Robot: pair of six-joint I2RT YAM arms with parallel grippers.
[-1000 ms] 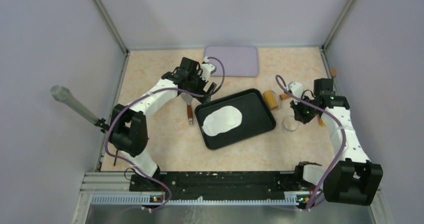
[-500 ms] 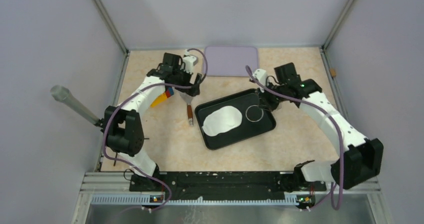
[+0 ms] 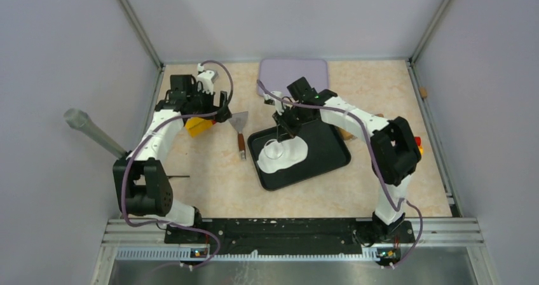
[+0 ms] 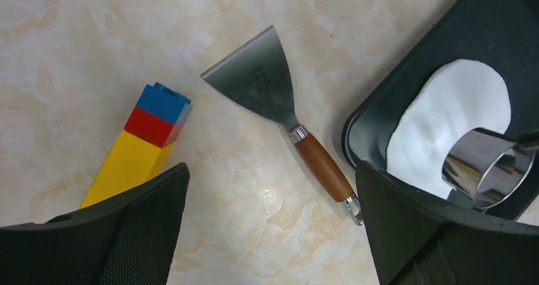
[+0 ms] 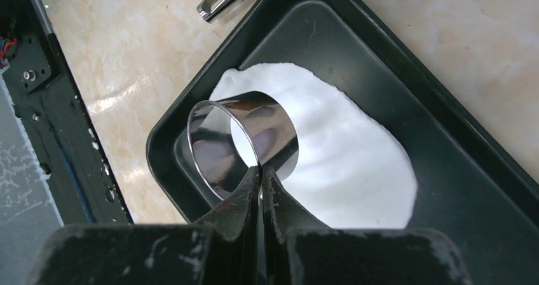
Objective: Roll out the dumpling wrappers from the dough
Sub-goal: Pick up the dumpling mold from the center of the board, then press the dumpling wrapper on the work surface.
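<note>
we see the right gripper (image 5: pixel 260 170) closed tight, its two fingers pinched on the thin wall of a shiny metal ring (image 5: pixel 274 132). the ring hangs tilted over the dough (image 5: pixel 346 151), above the end of the sheet nearest the tray's left corner; we cannot tell whether its rim touches the dough. the dough is a flat, white, roughly oval sheet lying in the left half of the black tray (image 5: pixel 451 164), which sits at an angle in the middle of the table (image 3: pixel 210 183).

the left gripper (image 4: pixel 273 196) is spread wide and holds nothing. it hovers over the bare table at the far left. below it we see a scraper (image 4: pixel 257 81) with a wooden handle lying just beside the tray's left edge, and a stick of yellow, red and blue toy blocks (image 4: pixel 146 145) apart from the scraper. a purple board (image 3: pixel 295 75) lies at the far edge of the table, behind the tray.
</note>
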